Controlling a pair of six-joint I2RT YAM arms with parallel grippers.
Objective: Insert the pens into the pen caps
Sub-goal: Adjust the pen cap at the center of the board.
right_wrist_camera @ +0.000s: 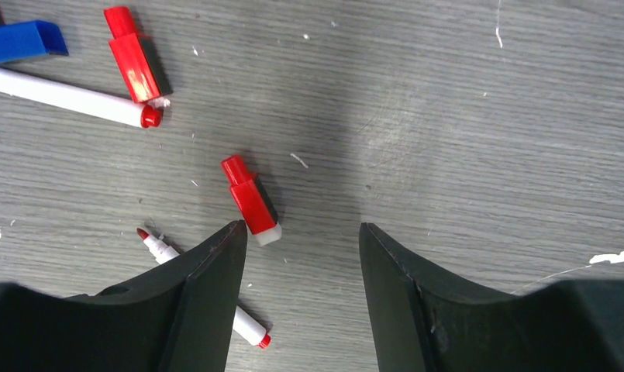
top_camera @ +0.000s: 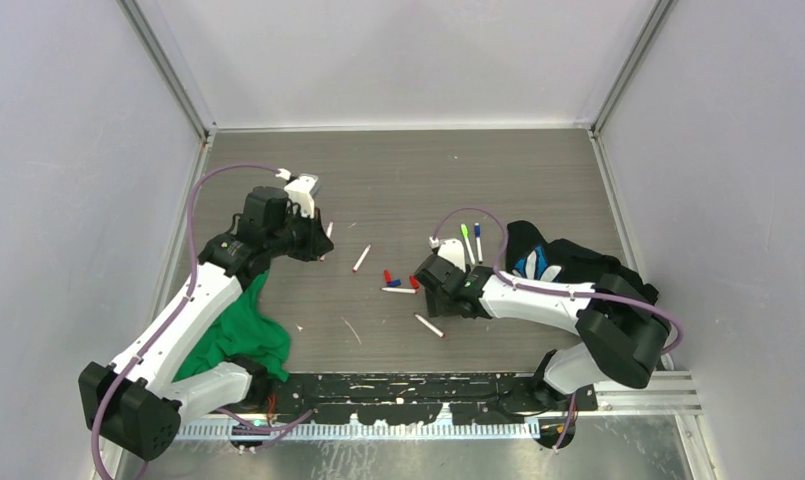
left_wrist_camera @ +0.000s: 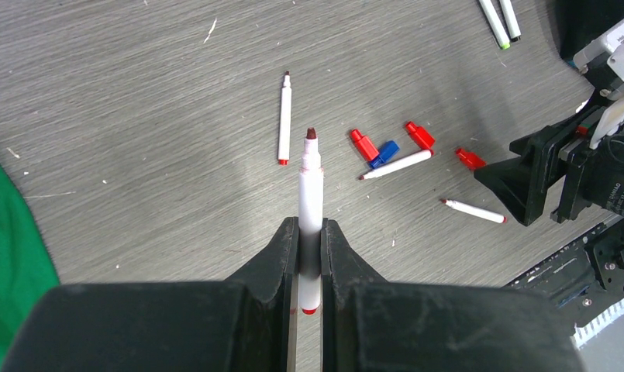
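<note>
Above the tabletop, my left claw clamps a pen; my right claw stands apart just beside a red cap.

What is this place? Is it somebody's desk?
Probably a robot test booth, not a desk. White walls box in a grey table, two robot arms stand at its near edge, and pens and caps lie scattered. The left hand grips a pen.
</note>
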